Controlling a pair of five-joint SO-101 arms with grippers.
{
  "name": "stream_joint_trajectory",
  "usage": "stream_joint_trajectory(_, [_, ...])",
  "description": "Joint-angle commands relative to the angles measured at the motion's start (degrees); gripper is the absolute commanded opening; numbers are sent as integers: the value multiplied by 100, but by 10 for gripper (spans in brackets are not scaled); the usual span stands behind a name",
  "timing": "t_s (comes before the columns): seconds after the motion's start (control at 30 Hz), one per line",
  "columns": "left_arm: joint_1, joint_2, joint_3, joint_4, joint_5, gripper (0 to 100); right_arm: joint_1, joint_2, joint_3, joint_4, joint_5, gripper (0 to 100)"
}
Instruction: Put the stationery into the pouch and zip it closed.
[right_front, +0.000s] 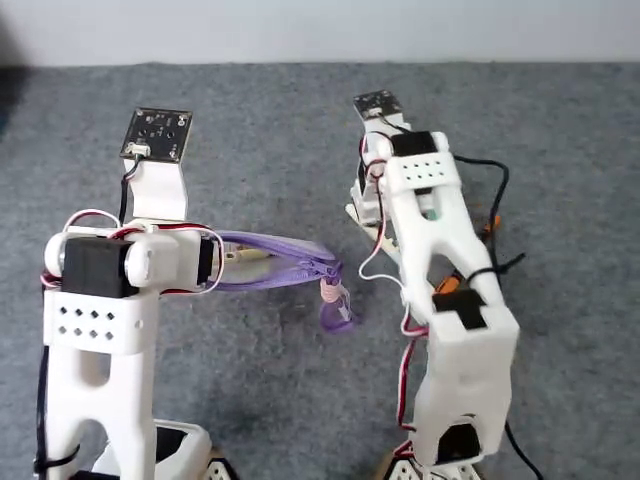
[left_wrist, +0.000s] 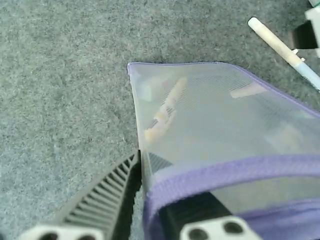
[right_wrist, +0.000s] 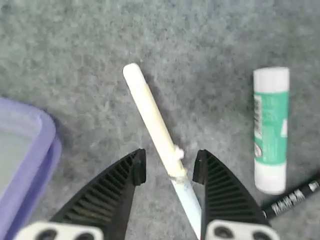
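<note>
A translucent pouch with purple trim (right_front: 285, 262) is held off the grey carpet by my left gripper (right_front: 236, 257), shut on its zipper edge (left_wrist: 144, 162). In the left wrist view the pouch (left_wrist: 215, 120) holds a yellowish item (left_wrist: 162, 111). Its zipper pull (right_front: 334, 310) hangs at the end nearer the right arm. My right gripper (right_wrist: 169, 162) is open low over the carpet, its fingers on either side of a cream and light-blue pen (right_wrist: 152, 117), also seen beyond the pouch (left_wrist: 280, 47). A green and white glue stick (right_wrist: 270, 129) and a black pen (right_wrist: 292, 197) lie beside it.
Grey carpet (right_front: 260, 130) covers the whole table. The right arm (right_front: 440, 270) stands over the loose stationery and hides it from above. The pouch's corner (right_wrist: 22, 145) lies close to the right gripper. Open carpet stretches behind both arms.
</note>
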Motion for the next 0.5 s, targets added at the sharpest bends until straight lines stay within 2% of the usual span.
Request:
stream_joint_trajectory(0.0, [-9,-9,-22,-70,70,12,-127,286,-782,92,62,169])
stream_joint_trajectory(0.37, [-9,-9,-13,-79,70,12,-312,1420,-1327,66,62,169])
stream_joint_trajectory(0.47, [-18,-9,-13,-79,70,12,-321,1490,-1327,57,62,123])
